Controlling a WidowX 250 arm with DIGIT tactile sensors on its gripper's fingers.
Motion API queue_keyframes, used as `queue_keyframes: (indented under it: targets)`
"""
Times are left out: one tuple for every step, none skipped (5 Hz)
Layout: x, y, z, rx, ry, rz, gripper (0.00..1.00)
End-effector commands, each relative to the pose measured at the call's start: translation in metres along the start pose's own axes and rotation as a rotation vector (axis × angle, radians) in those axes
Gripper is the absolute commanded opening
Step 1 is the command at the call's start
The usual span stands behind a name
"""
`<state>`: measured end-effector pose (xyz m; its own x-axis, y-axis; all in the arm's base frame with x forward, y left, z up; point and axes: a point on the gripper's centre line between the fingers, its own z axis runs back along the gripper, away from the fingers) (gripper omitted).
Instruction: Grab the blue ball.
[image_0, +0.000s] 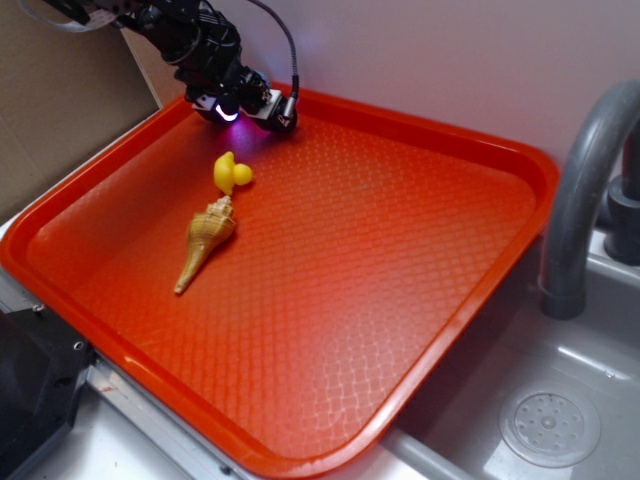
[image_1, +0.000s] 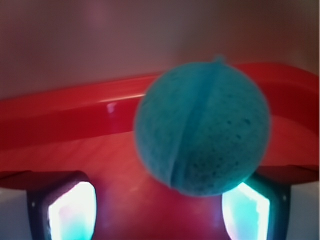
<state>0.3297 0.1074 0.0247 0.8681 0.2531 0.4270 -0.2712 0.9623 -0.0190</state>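
Observation:
The blue ball (image_1: 202, 127) fills the middle of the wrist view, a dimpled sphere with a seam, sitting on the red tray (image_1: 75, 120) close to its far rim. My gripper (image_1: 159, 197) is open, its two lit fingers (image_1: 72, 212) wide apart just short of the ball; the ball lies nearer the right one. In the exterior view the gripper (image_0: 230, 110) is low over the tray's far left corner and hides the ball.
A yellow rubber duck (image_0: 232, 173) and a tan conch shell (image_0: 205, 241) lie on the tray (image_0: 400, 300) just in front of the gripper. A grey faucet (image_0: 585, 190) and a sink drain (image_0: 548, 427) are to the right. Cardboard stands behind on the left.

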Motion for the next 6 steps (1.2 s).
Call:
queue_keyframes:
  targets:
    - [0.0257,0.0248,0.0112,0.053,-0.057,0.05,1.0]
    - [0.0269,0.0224,0.0158,0.072,-0.079,0.047,1.0]
    - [0.0295,0.0259,0.0136,0.097,-0.078,0.087,0.03]
    - [0.029,0.0242,0.0129,0.094,-0.079,0.077,0.0]
    - [0.028,0.0235,0.0123,0.087,-0.069,0.071,0.0]
    - [0.0216,0.0179,0.018,0.072,-0.057,0.048,0.0]
